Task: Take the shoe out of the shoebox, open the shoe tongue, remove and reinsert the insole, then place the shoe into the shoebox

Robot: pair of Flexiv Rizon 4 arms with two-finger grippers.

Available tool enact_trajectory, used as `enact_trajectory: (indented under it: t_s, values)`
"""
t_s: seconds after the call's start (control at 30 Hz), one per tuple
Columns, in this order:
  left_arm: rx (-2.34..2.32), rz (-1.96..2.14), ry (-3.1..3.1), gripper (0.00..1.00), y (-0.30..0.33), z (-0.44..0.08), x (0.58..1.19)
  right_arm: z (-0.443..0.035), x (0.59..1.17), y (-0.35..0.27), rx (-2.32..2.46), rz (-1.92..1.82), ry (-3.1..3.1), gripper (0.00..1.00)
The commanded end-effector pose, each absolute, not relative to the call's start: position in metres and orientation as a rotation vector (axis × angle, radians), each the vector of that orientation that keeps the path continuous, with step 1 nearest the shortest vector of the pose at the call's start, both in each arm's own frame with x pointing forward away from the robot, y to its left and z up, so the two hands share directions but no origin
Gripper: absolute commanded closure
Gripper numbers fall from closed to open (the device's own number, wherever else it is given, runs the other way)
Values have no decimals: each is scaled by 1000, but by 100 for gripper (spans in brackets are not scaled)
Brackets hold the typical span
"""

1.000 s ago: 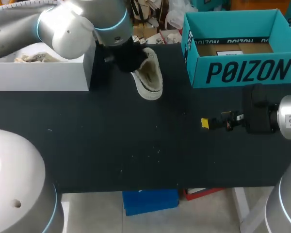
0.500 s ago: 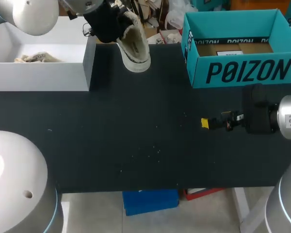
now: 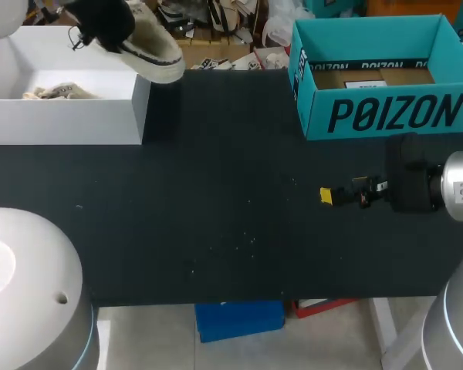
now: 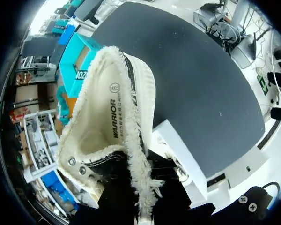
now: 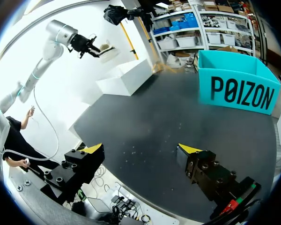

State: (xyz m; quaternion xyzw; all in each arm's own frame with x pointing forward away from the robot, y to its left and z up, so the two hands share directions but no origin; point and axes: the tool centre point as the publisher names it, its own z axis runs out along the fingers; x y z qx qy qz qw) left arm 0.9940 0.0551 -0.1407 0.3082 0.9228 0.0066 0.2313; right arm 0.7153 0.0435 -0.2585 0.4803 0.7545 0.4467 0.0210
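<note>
**Shoe held up by the white shoebox, right claw idle**

The left gripper (image 3: 117, 31) is clamped on the shoe (image 3: 154, 54), its black fingers pinching the collar near the eyelets, and we've got the whole shoe hanging in the air, off the table. It's a cream shoe with a fuzzy, frayed lining. In the head view it tilts with the heel towards the right and the pale sole facing down and outward. Through the left wrist camera we look straight into its mouth: insole lying inside, a dark eyelet strip close to the fingers.

Under and just left of the shoe sits the white shoebox (image 3: 62, 123), open on top, with a crumpled pale wad (image 3: 58, 91) lying inside it. The shoe hangs by the box's far right corner.

Moving across the black table (image 3: 216, 200), we reach the right gripper (image 5: 140, 150), well above the right side. Its yellow tips stand wide apart, nothing between them.

Beyond it, at the far right, stands the teal box (image 3: 393, 116), open, well apart from the shoe.
</note>
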Motion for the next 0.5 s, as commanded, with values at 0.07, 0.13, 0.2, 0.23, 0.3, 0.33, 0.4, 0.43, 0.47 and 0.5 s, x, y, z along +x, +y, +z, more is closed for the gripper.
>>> enact_trajectory:
  t_s: [0.07, 0.13, 0.2, 0.23, 0.3, 0.33, 0.4, 0.43, 0.47, 0.5]
  values:
    - [654, 24, 2557, 100, 99, -144, 987, -259, 715, 45, 1491, 1385, 2337, 0]
    - [600, 29, 2565, 100, 113, -147, 988, -259, 715, 45, 1491, 1385, 2337, 0]
    - [579, 31, 2568, 100, 124, -148, 988, -259, 715, 45, 1491, 1385, 2337, 0]
    - [570, 16, 2562, 100, 127, -149, 987, -259, 715, 45, 1491, 1385, 2337, 0]
    - [570, 16, 2562, 100, 127, -149, 987, -259, 715, 45, 1491, 1385, 2337, 0]
    - [570, 16, 2562, 100, 127, -149, 987, -259, 715, 45, 1491, 1385, 2337, 0]
    - [570, 16, 2562, 100, 127, -149, 987, -259, 715, 45, 1491, 1385, 2337, 0]
    - [570, 16, 2562, 100, 127, -149, 987, -259, 715, 45, 1491, 1385, 2337, 0]
    - [570, 16, 2562, 100, 127, -149, 987, -259, 715, 45, 1491, 1385, 2337, 0]
    - [570, 16, 2562, 100, 127, -149, 987, -259, 715, 45, 1491, 1385, 2337, 0]
